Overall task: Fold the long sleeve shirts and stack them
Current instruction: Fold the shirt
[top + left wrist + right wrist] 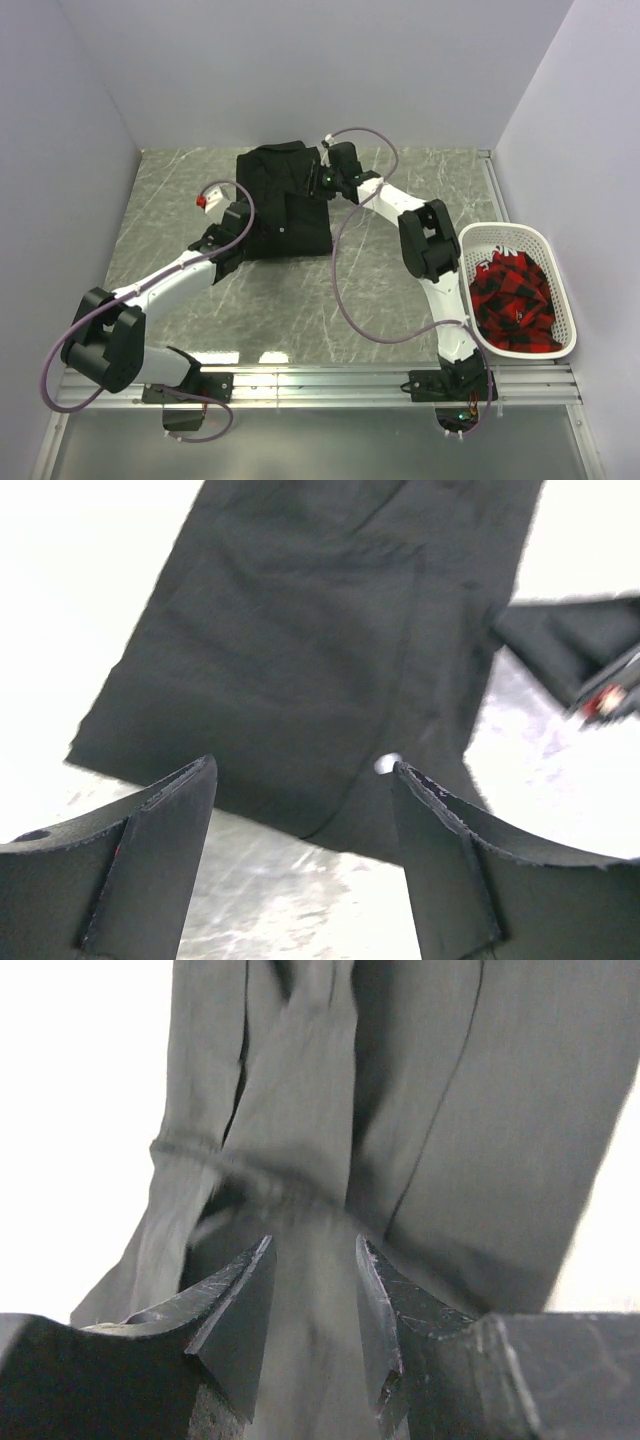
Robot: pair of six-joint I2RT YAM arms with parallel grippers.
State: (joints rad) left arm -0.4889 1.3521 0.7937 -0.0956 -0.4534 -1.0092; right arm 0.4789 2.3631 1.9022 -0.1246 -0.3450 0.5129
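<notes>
Top external view: one black shirt [285,200] lies on the table [180,190] toward 12 o'clock, flattened into a compact rectangle with the collar at the far end. The left gripper [302,770] stands wide open at the shirt's 7 o'clock corner, with nothing between its fingers. The right gripper [315,1245] sits at the 2 o'clock edge, its jaws part open over a bunched fold of cloth; whether they pinch it cannot be told. A white basket [480,240] at 3 o'clock holds red-and-black plaid garments [515,295], unfolded.

Assessment: the first shirt appears nearly folded, possibly awaiting a final tidy. No stack exists yet. The basket contents remain to be folded and stacked, so most of the work is outstanding.
</notes>
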